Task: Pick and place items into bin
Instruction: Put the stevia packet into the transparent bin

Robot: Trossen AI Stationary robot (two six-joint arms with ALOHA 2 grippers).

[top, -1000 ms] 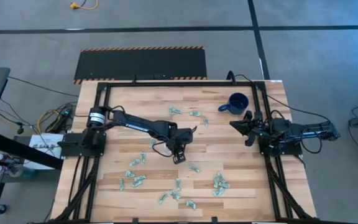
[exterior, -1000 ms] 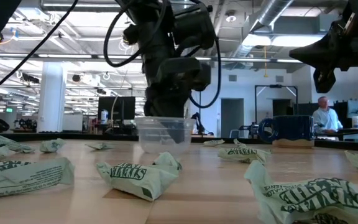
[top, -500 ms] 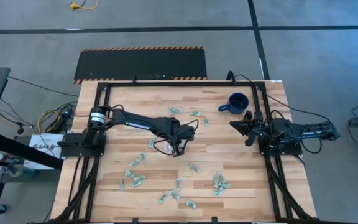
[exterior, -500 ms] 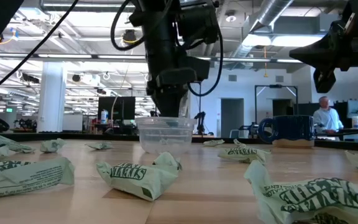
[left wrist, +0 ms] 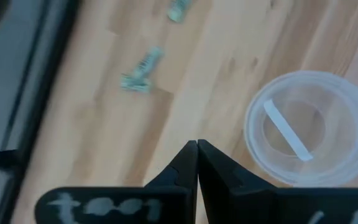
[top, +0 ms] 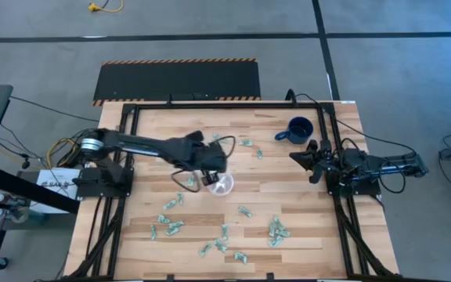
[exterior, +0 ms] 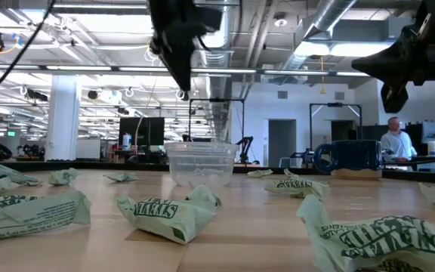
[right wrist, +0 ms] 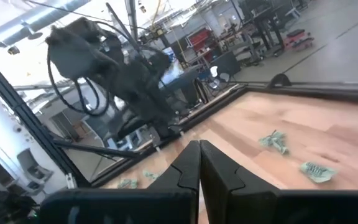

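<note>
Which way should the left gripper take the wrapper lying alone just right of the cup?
From straight above, fingers closing across the short width of the wrapper. It lies flat and crinkled on the table, clear of the cup, so the raised folds give purchase. The left gripper is shut; open first.

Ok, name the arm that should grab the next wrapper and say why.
Left. Its gripper hangs beside the cup at mid-table, jaws shut and empty, with wrappers scattered close by. The right gripper waits at the table's right edge by the blue mug, farther from most pieces.
</note>
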